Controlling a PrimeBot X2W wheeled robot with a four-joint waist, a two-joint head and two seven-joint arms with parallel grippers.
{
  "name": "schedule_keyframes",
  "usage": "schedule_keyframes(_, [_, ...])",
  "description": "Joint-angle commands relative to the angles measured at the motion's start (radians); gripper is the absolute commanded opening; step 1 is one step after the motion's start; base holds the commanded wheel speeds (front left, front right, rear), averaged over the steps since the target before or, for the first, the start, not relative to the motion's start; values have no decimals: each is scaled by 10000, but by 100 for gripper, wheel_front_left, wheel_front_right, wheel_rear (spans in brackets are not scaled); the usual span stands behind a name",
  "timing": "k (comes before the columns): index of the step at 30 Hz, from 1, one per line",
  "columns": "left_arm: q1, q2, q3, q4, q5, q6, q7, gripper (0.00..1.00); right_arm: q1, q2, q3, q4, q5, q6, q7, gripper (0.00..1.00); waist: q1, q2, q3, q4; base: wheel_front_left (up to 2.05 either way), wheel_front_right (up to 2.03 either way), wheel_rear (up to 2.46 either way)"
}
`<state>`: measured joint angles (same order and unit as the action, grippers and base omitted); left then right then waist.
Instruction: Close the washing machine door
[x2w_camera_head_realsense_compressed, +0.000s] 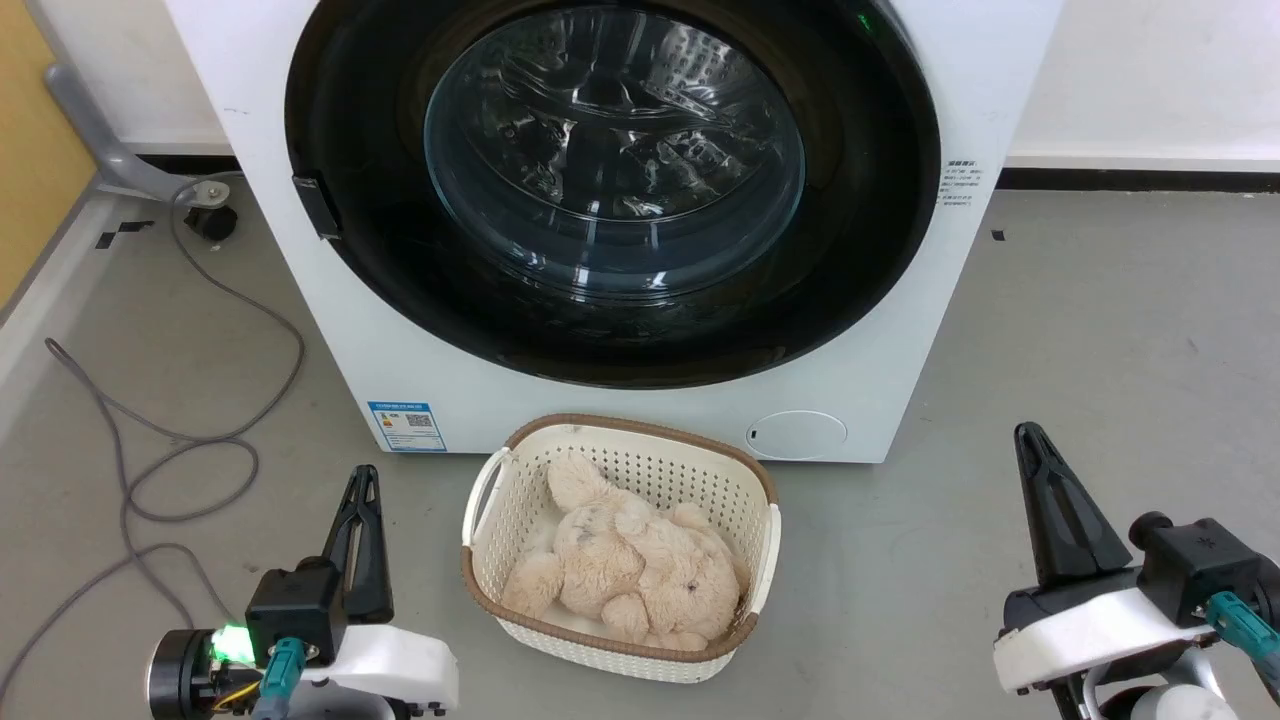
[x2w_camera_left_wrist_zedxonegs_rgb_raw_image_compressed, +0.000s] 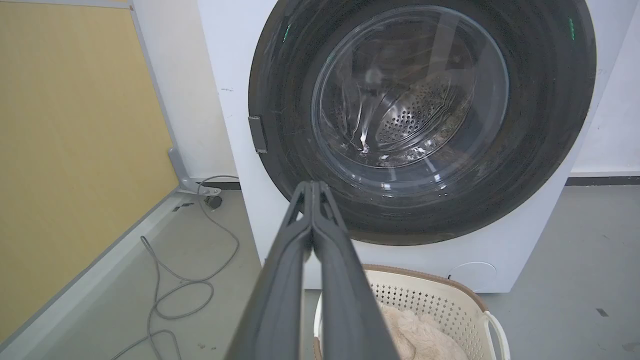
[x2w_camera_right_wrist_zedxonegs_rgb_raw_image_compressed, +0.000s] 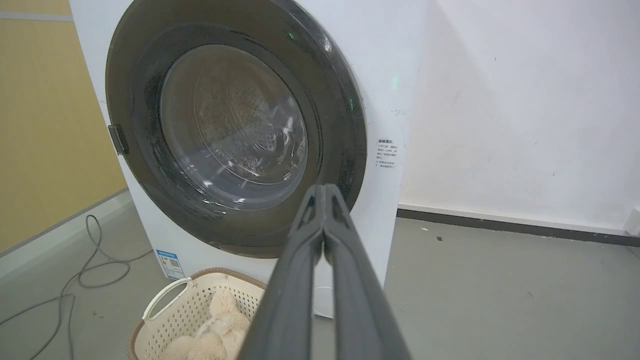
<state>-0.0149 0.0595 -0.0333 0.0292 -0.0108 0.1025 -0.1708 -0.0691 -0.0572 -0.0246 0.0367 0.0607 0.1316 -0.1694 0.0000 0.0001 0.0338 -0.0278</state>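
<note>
— White metal first: the washing machine (x2w_camera_head_realsense_compressed: 880, 400) stands on the grey floor (x2w_camera_head_realsense_compressed: 1100, 330), its top cut off by the upper edge of the head view.

— And the washing machine door (x2w_camera_head_realsense_compressed: 612, 190)?

— It sits in the front of the machine, with its glossy black rim lying flat against the white panel. Both wrist views show it flush. The top of the rim is cut off as well. Through the bulging glass I catch the holes of the steel drum, but reflections muddle the rest. Whether anything lies inside, I cannot tell.

— What is below it?

— A cream perforated basket (x2w_camera_head_realsense_compressed: 640, 432) with a brown rim sits on the floor just before the machine. A beige plush toy (x2w_camera_head_realsense_compressed: 630, 570) lies curled in it. Its face shows a small dark eye, but I cannot be sure what animal it is.

— The grippers?

— The left gripper (x2w_camera_head_realsense_compressed: 365, 475) hangs at the lower left, beside the basket, with its fingers pressed together and empty. The right gripper (x2w_camera_head_realsense_compressed: 1030, 432), at the lower right, is the same, with its tips meeting on nothing. Both are well apart from the door.

— Smaller things?

— A grey cable (x2w_camera_head_realsense_compressed: 200, 440) loops over the floor to the left and runs out of view. A small blue label (x2w_camera_head_realsense_compressed: 406, 426) sits low on the machine's front, its print too small to read. A little dark catch (x2w_camera_head_realsense_compressed: 316, 206) sits on the rim's left edge.
</note>
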Motion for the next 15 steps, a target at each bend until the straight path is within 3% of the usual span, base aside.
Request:
schedule_keyframes(1, [52, 7, 26, -48, 22, -38, 47, 0, 167, 25, 22, -54, -84, -3, 28, 0, 0, -1, -4, 4, 0, 0, 0])
schedule_keyframes(15, [69, -10, 79, -90, 37, -208, 333, 0, 257, 32, 61, -108, -174, -4, 315, 0, 0, -1, -62, 51, 0, 0, 0])
